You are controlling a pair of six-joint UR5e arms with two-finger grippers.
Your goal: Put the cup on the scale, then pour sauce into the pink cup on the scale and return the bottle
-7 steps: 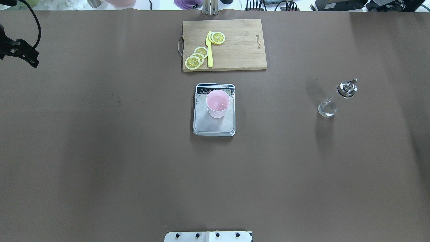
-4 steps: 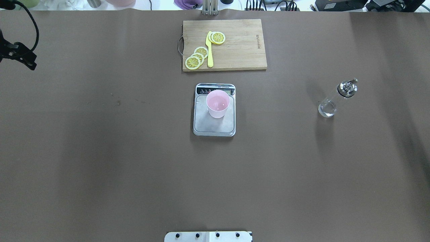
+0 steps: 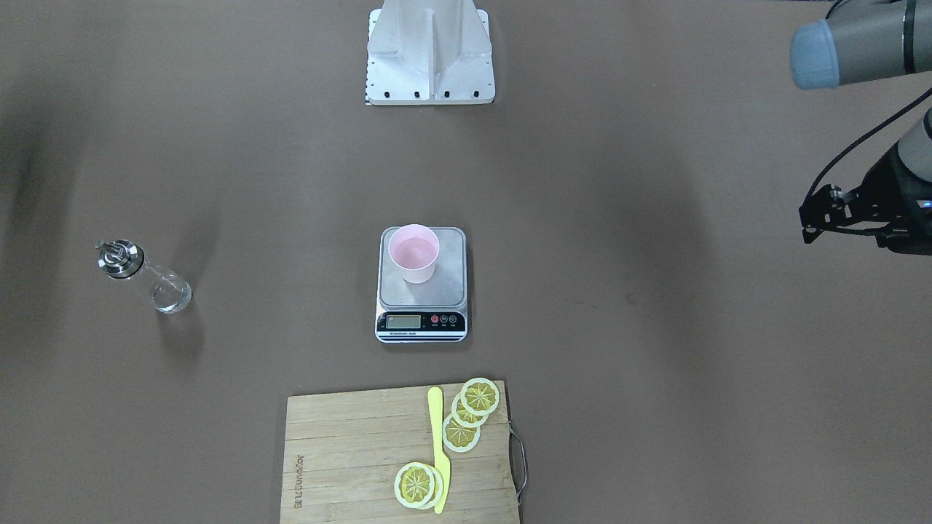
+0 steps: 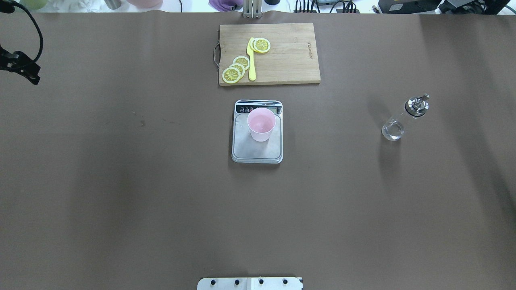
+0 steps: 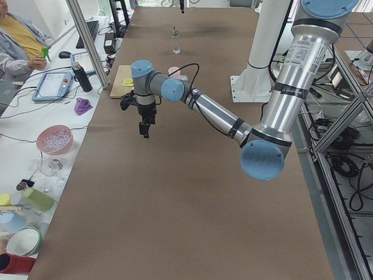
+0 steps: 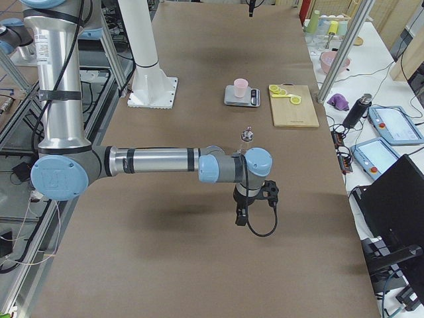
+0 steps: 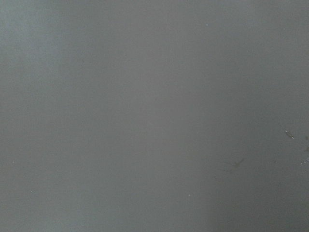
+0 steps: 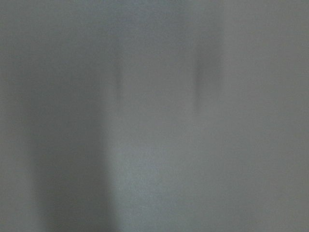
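Note:
The pale pink cup (image 4: pixel 261 123) stands upright on the far part of the steel scale (image 4: pixel 256 152) at the table's middle; both also show in the front view, the cup (image 3: pixel 413 253) on the scale (image 3: pixel 422 297). The clear glass bottle (image 4: pixel 399 121) with its silver spout stands upright on the mat, far to the right of the scale. My left gripper (image 5: pixel 143 129) hangs over bare mat at the far left. My right gripper (image 6: pixel 241 220) hangs over bare mat, short of the bottle (image 6: pixel 247 139). I cannot tell whether either is open or shut. Both wrist views show only mat.
A wooden cutting board (image 4: pixel 286 60) with lemon slices and a yellow knife (image 4: pixel 252 64) lies beyond the scale. The robot's base plate (image 4: pixel 250 283) is at the near edge. Clutter and operators' gear sit off the table's far side.
The black part of my left wrist has slid further towards the left edge of the overhead view. Cup, scale and bottle have not moved.

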